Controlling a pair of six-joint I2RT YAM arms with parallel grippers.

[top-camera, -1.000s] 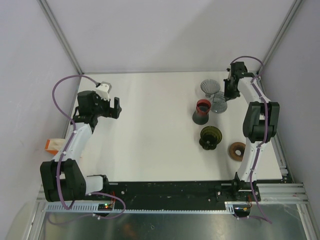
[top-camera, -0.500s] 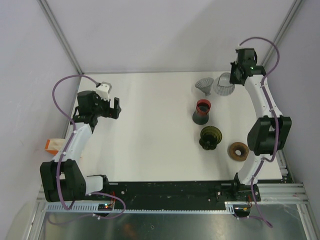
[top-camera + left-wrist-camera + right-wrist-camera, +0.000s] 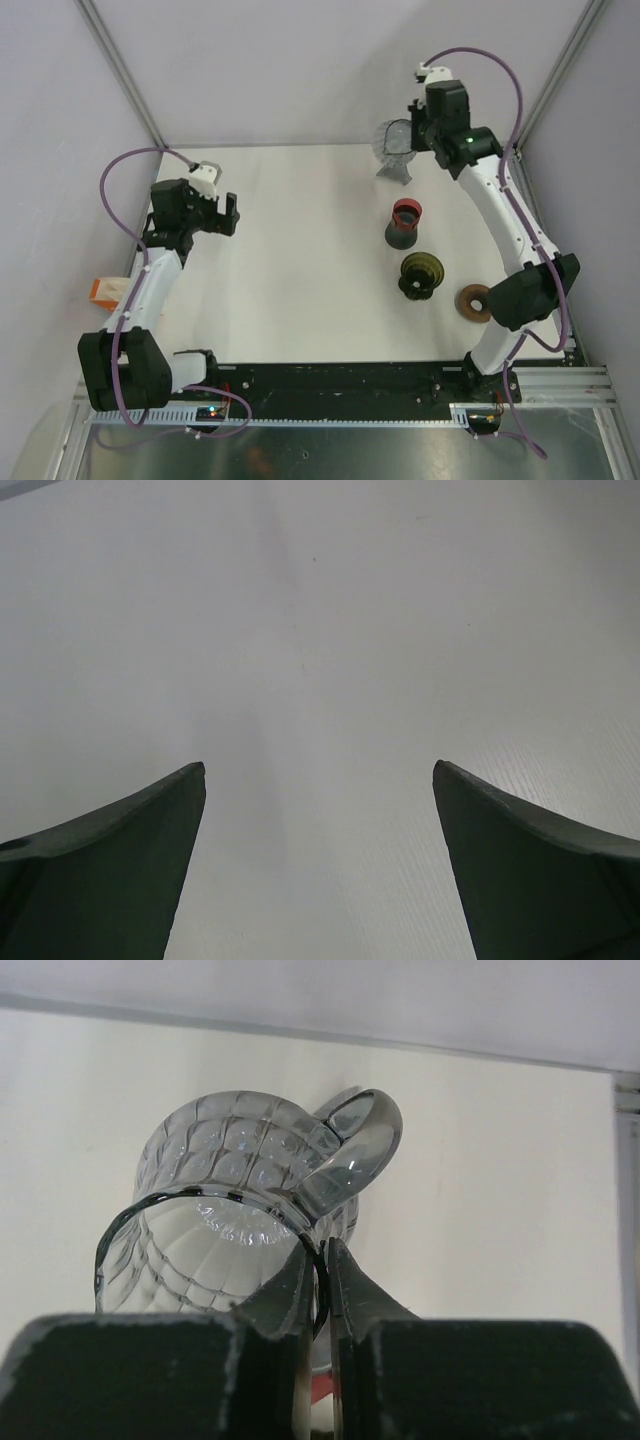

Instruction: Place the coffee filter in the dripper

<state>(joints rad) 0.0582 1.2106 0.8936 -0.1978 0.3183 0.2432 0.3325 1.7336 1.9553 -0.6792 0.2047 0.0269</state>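
Seen from above, the glass dripper (image 3: 393, 140) overlaps the grey cone (image 3: 392, 172) standing at its 6 o'clock, near the far edge of the surface (image 3: 300, 250). Whether the two touch cannot be told, nor whether that cone is the filter. In the right wrist view the claw's body cuts off the dripper's near rim, its foot is hidden, and a red blur low between the fingers is unreadable. The right claw (image 3: 317, 1278) pinches the dripper's rim wall just beside the handle, with the mouth tilted toward the camera. From above, the dripper hangs at the claw's 9 o'clock. The left claw (image 3: 318, 768) stands spread wide over bare surface on the 9 o'clock side, holding nothing, well apart from the dripper.
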